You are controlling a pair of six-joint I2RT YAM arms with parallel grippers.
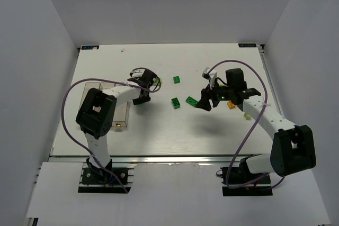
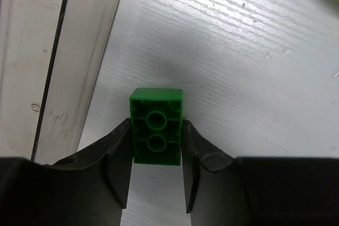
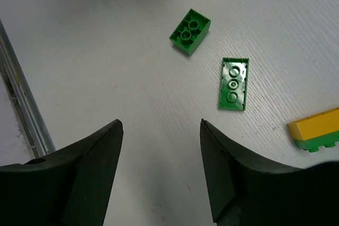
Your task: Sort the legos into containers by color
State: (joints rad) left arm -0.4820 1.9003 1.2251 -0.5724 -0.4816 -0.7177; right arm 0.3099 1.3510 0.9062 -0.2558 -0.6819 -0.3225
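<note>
My left gripper [image 1: 141, 97] [image 2: 157, 149] is shut on a dark green lego [image 2: 156, 132], gripping its two long sides, underside facing the camera, just right of the clear containers [image 1: 127, 115] [image 2: 63, 51]. My right gripper [image 1: 204, 103] [image 3: 161, 125] is open and empty above the bare table. Two dark green legos [image 3: 189, 31] [image 3: 233, 83] lie ahead of it, also seen in the top view [image 1: 175, 102] [image 1: 191, 100]. A third dark green lego [image 1: 177, 79] lies farther back. An orange lego [image 1: 231, 105] and a pale yellow-green one [image 1: 247, 115] lie by the right arm.
Another yellow-green lego [image 1: 158, 81] lies beside the left wrist. A yellow-orange brick stacked on a green one [image 3: 317, 129] sits at the right edge of the right wrist view. A metal rail [image 3: 21, 104] runs along the table's edge. White walls enclose the table.
</note>
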